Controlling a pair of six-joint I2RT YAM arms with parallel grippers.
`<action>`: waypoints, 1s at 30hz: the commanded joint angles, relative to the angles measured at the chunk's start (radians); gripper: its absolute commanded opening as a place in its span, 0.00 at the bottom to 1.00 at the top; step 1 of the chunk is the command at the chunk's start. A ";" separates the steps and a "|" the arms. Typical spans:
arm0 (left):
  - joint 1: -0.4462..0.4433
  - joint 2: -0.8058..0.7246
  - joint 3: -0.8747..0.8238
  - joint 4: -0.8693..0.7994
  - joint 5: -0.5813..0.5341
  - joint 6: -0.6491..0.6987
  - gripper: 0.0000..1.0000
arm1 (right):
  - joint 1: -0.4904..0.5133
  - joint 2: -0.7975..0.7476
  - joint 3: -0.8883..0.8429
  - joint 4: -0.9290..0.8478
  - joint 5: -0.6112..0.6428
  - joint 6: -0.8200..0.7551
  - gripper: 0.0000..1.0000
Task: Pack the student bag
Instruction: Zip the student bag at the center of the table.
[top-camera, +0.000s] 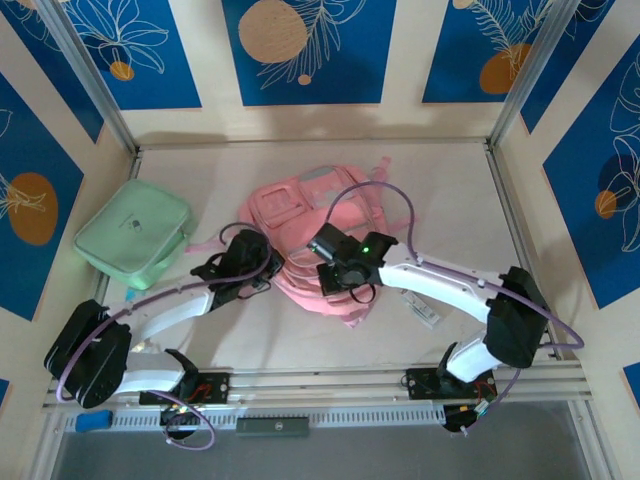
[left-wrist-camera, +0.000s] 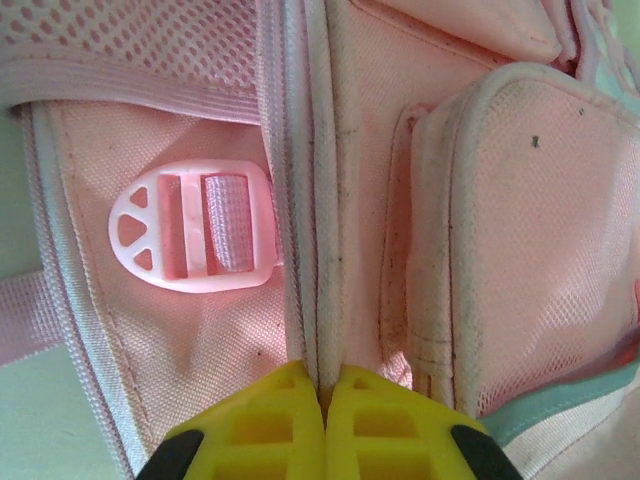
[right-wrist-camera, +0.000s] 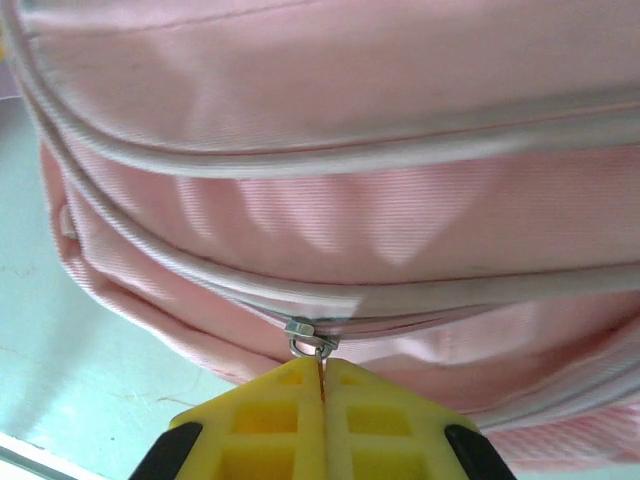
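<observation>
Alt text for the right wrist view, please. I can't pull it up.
The yellow right end effector, closed, pinches the metal zipper pull of the pink backpack. Its piped seams curve across above, and pale tabletop shows at lower left.

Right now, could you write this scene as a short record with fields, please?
bag: pink backpack, lying mid-table
beside it: mint-green zip case, to the left of the bag
left gripper: shut, pinching the backpack's piped seam near a pink strap buckle
right gripper: shut on the zipper pull
</observation>
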 joint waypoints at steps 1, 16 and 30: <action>0.094 0.031 0.081 -0.034 0.039 0.185 0.00 | -0.024 -0.037 -0.025 -0.145 -0.018 -0.002 0.00; 0.093 -0.142 -0.014 -0.013 0.159 0.148 0.45 | 0.098 0.137 0.088 0.031 -0.080 0.054 0.00; -0.210 -0.125 -0.134 0.186 -0.108 -0.233 0.48 | 0.120 0.130 0.054 0.054 -0.071 0.093 0.00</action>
